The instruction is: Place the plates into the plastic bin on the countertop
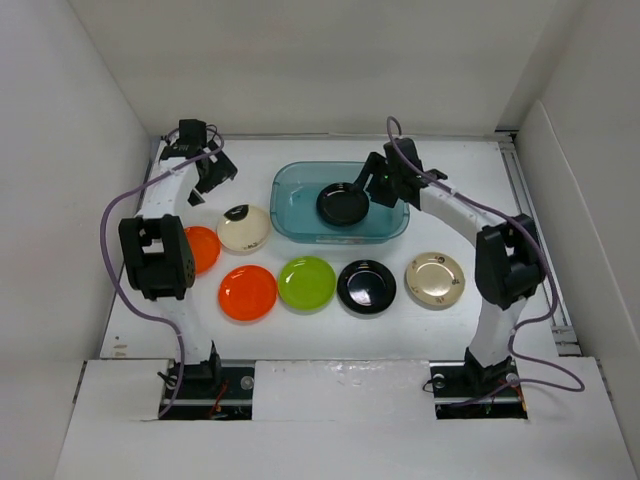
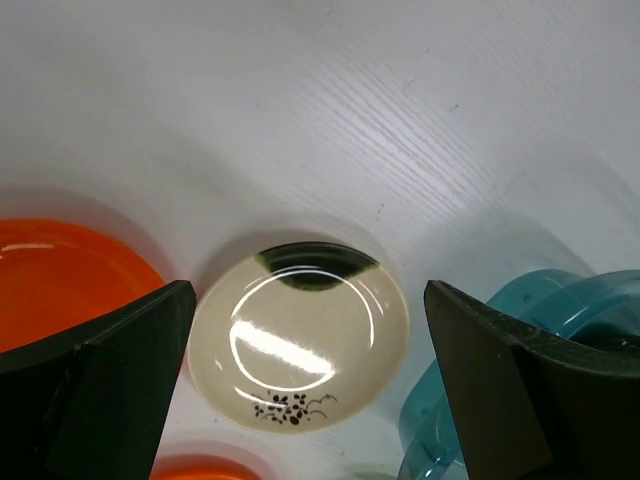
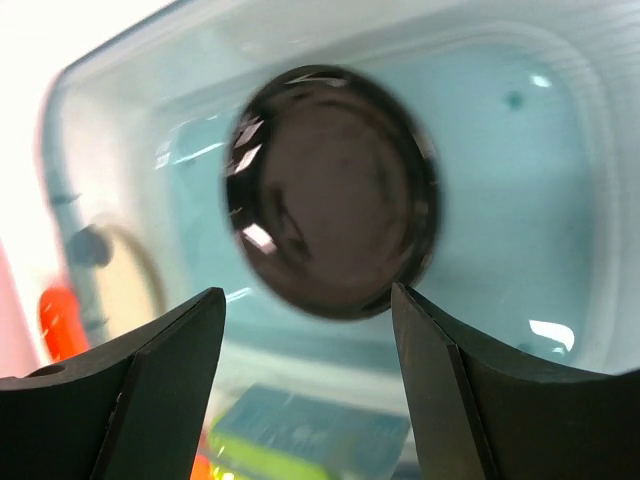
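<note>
The teal plastic bin (image 1: 290, 190) stands at the back middle of the white countertop (image 1: 330, 330). One black plate (image 1: 342, 205) lies inside it, blurred in the right wrist view (image 3: 330, 190). My right gripper (image 1: 360, 186) is open and empty just above that plate (image 3: 308, 300). My left gripper (image 1: 213, 182) is open and empty above the counter, over a cream plate (image 1: 244, 228) that shows between its fingers (image 2: 300, 335). On the counter lie an orange plate (image 1: 247, 292), a lime green plate (image 1: 307, 283), a black plate (image 1: 366, 286) and a second cream plate (image 1: 435, 279).
Another orange plate (image 1: 203, 248) lies partly hidden under the left arm and shows in the left wrist view (image 2: 60, 280). The bin's corner (image 2: 560, 330) is right of the left gripper. White panels wall the counter on the left, back and right.
</note>
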Robot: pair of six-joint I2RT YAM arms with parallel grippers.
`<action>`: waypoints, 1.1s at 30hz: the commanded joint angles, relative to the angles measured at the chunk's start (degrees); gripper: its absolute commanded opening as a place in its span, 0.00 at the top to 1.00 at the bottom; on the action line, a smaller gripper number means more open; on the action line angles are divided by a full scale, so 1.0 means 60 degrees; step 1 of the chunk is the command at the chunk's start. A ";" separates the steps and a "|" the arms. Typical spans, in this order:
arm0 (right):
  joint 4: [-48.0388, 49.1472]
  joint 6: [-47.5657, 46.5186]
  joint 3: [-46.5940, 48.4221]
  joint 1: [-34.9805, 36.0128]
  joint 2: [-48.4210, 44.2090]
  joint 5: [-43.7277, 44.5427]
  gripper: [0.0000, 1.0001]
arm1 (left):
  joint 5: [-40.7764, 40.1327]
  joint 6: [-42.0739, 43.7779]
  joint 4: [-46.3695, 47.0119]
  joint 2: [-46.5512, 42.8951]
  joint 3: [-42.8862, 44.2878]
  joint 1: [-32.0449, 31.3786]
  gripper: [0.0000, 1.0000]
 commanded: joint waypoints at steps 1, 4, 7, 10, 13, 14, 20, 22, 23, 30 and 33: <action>0.0364 -0.0679 -0.0303 0.0340 -0.1101 -0.0161 0.27 | 0.0063 0.0837 -0.0200 0.0493 0.0769 -0.0001 0.00; 0.0277 -0.1177 -0.0713 0.0574 -0.1613 -0.0630 0.27 | 0.0371 0.0927 -0.0200 0.0687 0.0609 0.0306 0.00; 0.0276 -0.1370 -0.1209 0.0794 -0.2068 -0.0734 0.27 | 0.0635 0.0927 0.0122 0.0687 0.0038 0.0512 0.00; 0.0581 -0.1676 -0.1693 0.0882 -0.2683 -0.1201 0.27 | 0.0635 0.0927 0.0224 0.0687 -0.0052 0.0512 0.00; 0.0758 -0.2086 -0.1972 0.1188 -0.3152 -0.1785 0.24 | 0.0256 0.0709 0.0224 0.0030 -0.0547 0.0512 0.00; 0.0933 -0.2189 -0.2061 0.1321 -0.3240 -0.1933 0.24 | 0.0153 0.0577 0.0224 -0.0204 -0.0695 0.0512 0.00; 0.1067 -0.1679 -0.2980 0.2478 -0.3943 -0.0969 0.22 | -0.0244 0.0298 0.0327 -0.2357 -0.1761 0.0512 0.00; 0.1330 -0.1473 -0.3582 0.2479 -0.4497 -0.0968 0.22 | -0.0244 0.0298 0.0575 -0.3364 -0.2275 0.0512 0.00; 0.1417 -0.1385 -0.3904 0.2566 -0.4675 -0.1084 0.22 | -0.0331 0.0385 0.0576 -0.3719 -0.2829 0.0512 0.00; 0.1622 -0.0932 -0.6600 0.2917 -0.6506 -0.1407 0.22 | 0.0808 0.0781 0.1322 -0.6663 -0.5334 0.0043 0.00; 0.1623 -0.0156 -0.7509 0.3226 -0.7530 -0.0664 0.22 | 0.1817 0.1088 0.1731 -0.7644 -0.6084 0.0043 0.00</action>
